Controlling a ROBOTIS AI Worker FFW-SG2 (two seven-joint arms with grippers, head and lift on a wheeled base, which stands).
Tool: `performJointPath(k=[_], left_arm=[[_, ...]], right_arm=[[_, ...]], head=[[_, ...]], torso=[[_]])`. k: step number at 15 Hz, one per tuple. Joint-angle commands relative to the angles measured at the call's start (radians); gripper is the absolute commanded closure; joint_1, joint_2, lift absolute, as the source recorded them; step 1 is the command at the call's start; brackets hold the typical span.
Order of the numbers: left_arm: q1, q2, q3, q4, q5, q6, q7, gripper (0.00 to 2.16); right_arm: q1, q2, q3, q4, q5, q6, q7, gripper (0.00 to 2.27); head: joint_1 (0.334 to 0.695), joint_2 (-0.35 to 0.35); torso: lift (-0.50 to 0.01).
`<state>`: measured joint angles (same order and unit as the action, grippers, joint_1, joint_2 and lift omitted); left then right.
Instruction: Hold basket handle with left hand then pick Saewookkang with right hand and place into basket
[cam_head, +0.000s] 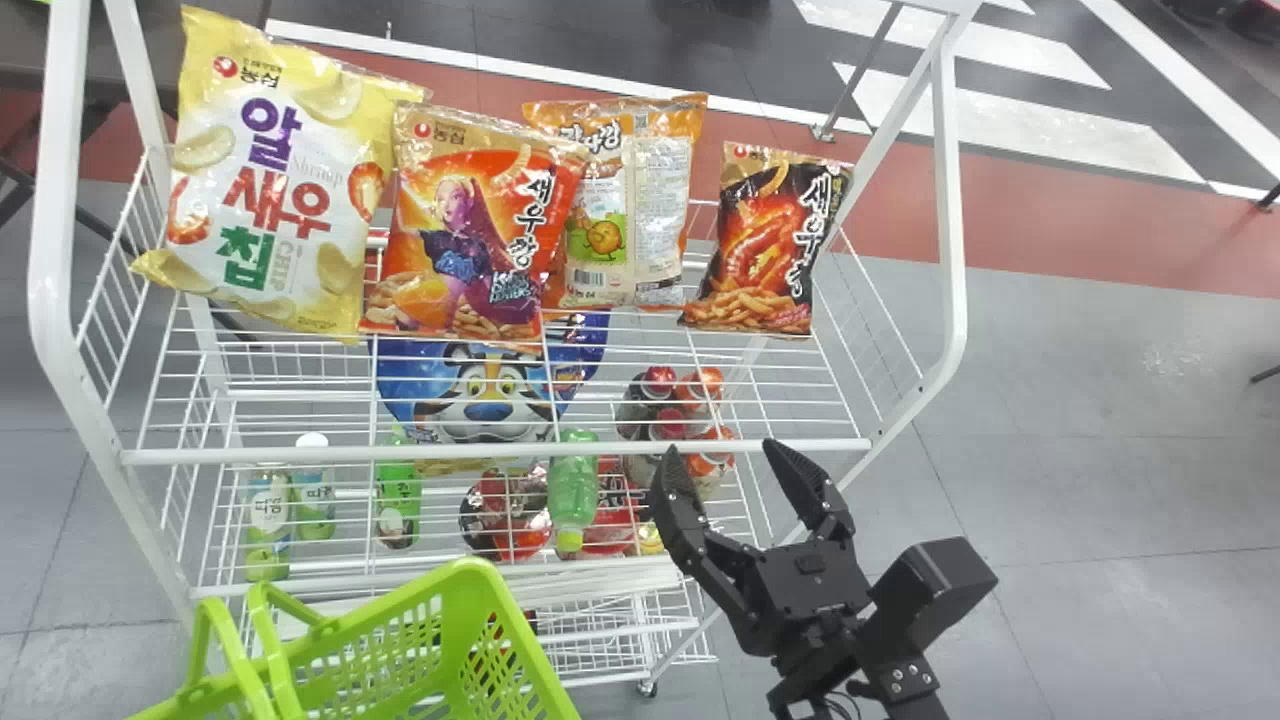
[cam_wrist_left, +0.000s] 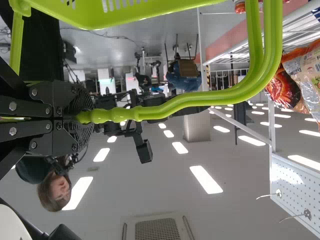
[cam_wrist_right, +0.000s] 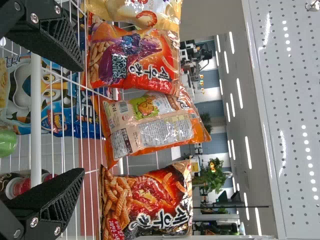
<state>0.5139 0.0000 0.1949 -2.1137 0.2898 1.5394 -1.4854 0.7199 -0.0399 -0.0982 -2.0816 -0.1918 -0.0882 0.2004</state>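
My right gripper (cam_head: 721, 452) stands open with nothing between its fingers, at the front rail of the rack, nearer than the bags; in the right wrist view the gripper (cam_wrist_right: 82, 120) faces the upright bags. The orange-red Saewookkang (cam_head: 470, 230) stands on the top shelf, second from the left, and the Saewookkang (cam_wrist_right: 135, 57) also shows in the right wrist view. Green basket (cam_head: 450, 640) is at the lower left, in front of the rack. In the left wrist view my left gripper (cam_wrist_left: 80, 118) is shut on the basket handle (cam_wrist_left: 200, 102).
On the top shelf are also a yellow-white bag (cam_head: 280, 180), an orange-beige bag (cam_head: 630, 210) and, apart at the right, a black-red bag (cam_head: 770, 240). The rack's white front rail (cam_head: 480, 453) runs across before them. Bottles (cam_head: 574, 490) and other packs stand lower down.
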Motion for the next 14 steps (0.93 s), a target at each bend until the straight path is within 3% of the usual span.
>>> performJointPath(k=[1, 10, 14], left_arm=[[0.003, -0.002, 0.000, 0.000, 0.000, 0.032, 0.000, 2.15], [0.014, -0.002, 0.001, -0.003, 0.000, 0.032, -0.004, 2.15], [0.021, -0.002, 0.001, -0.005, 0.000, 0.032, -0.007, 2.15]], right_arm=[[0.003, 0.000, 0.000, -0.002, 0.000, -0.004, 0.001, 0.09], [0.010, 0.000, 0.008, -0.005, 0.000, -0.023, 0.001, 0.09], [-0.062, 0.005, 0.041, -0.008, 0.014, 0.005, -0.018, 0.09]], head=[[0.695, -0.350], [0.695, -0.350], [0.695, -0.350]], torso=[[-0.014], [-0.014], [-0.014]])
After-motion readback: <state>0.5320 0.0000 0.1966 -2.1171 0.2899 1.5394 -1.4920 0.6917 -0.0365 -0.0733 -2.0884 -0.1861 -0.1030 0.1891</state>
